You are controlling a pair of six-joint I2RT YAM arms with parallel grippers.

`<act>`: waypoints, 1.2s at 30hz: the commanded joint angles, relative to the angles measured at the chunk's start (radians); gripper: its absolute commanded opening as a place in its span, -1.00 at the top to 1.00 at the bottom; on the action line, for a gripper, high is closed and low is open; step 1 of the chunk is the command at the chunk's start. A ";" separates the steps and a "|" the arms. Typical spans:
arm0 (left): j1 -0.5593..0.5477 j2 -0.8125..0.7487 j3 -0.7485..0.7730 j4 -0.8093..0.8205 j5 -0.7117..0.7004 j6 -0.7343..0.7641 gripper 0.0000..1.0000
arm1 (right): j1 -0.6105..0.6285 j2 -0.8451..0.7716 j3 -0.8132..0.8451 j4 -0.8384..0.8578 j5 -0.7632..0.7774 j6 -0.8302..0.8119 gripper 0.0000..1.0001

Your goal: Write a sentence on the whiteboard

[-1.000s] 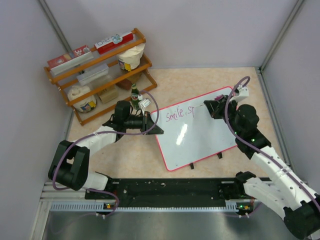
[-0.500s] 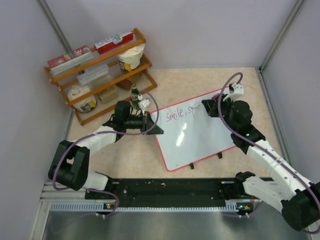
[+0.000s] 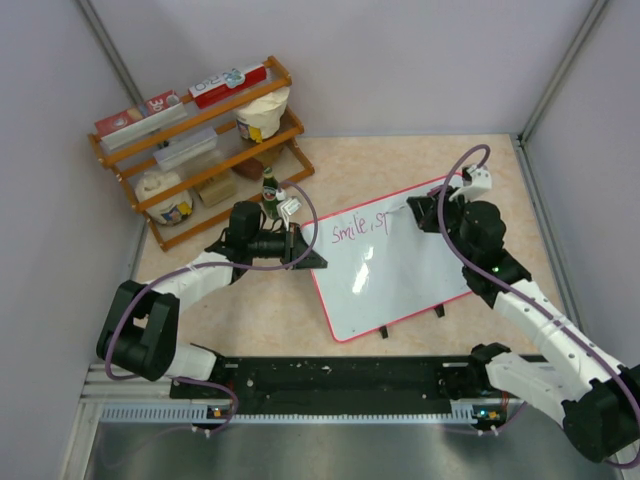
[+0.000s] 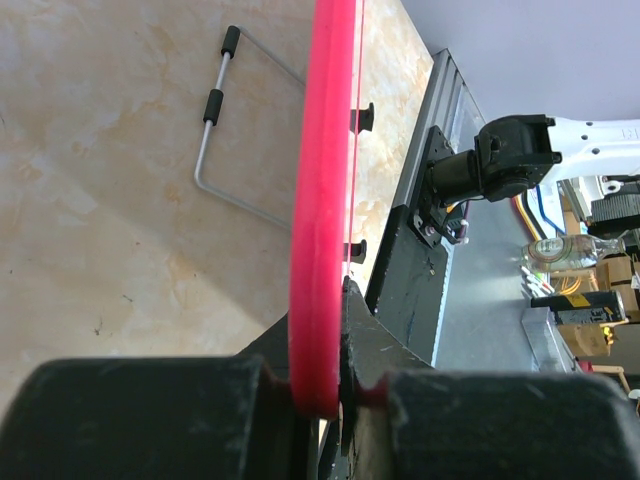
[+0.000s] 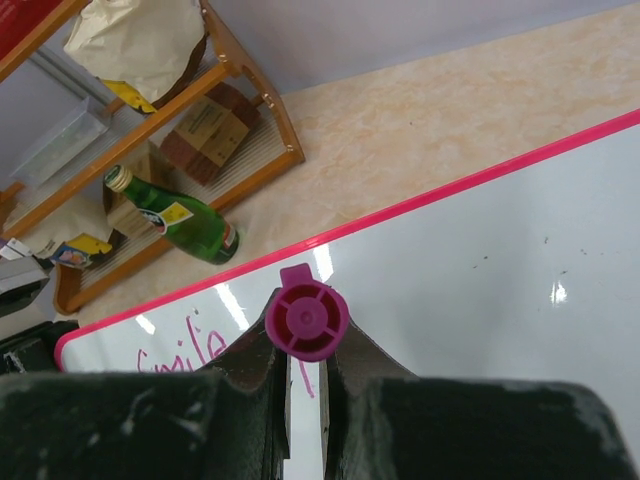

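Currently the large glossy white whiteboard with thin red-pink frame (image 3: 400, 275) sits on the beige table (image 3: 420, 160), its left edge pinched in the closed left gripper (image 4: 322, 385). The right gripper (image 5: 305, 365) is clamped on a magenta plastic marker (image 5: 306, 320) aimed at the board's upper area. The thin pink cursive sentence (image 3: 352, 231) reads about "Smile, sp" along the top, so I judge the writing partway, the remainder outstanding.

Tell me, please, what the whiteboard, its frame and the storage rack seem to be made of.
The whiteboard looks like a glossy white coated panel, since lamps reflect brightly on it; its core cannot be told. Its frame seems smooth pink-red plastic, with a rounded, moulded-looking edge. The rack appears to be orange-brown varnished wood, slightly shiny.
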 commanded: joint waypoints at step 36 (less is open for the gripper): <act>-0.048 0.039 -0.058 -0.127 -0.146 0.240 1.00 | -0.026 -0.091 -0.089 0.046 -0.054 0.032 1.00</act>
